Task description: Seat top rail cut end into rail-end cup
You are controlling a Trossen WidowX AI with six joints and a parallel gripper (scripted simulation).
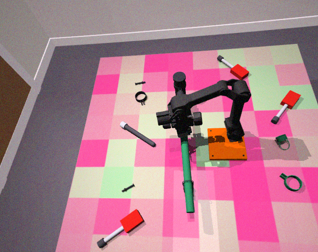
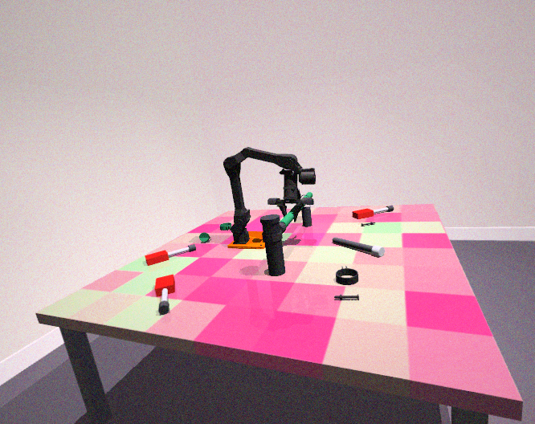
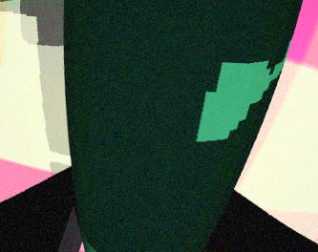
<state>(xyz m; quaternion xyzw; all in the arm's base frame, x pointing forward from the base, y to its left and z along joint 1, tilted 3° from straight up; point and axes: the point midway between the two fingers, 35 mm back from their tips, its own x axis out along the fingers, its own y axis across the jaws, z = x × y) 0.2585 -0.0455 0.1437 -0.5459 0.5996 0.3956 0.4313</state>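
The green rail (image 1: 186, 162) (image 2: 287, 219) (image 3: 134, 119) runs from the big post (image 1: 179, 76) (image 2: 275, 262) through the black loop cap (image 1: 184, 187) on the small post (image 2: 306, 218). Its far end sticks out beyond the loop. My gripper (image 2: 293, 214) (image 3: 146, 178) is shut on the rail between the posts; the arm hides the fingertips in the top view. The dark brace band (image 2: 271, 236) sits high on the big post, just under its cap. In the exterior view the rail's near end meets the post at band height. The rail-end cup is not distinct, so seating depth cannot be told.
The orange base plate (image 1: 227, 153) (image 2: 246, 246) is beside the rail. A dark grey rod with a white end (image 1: 138, 134) (image 2: 357, 246), a black ring clamp (image 1: 140, 96) (image 2: 346, 276), bolts, green fittings (image 1: 292, 183) and several red-headed mallets lie around on the table.
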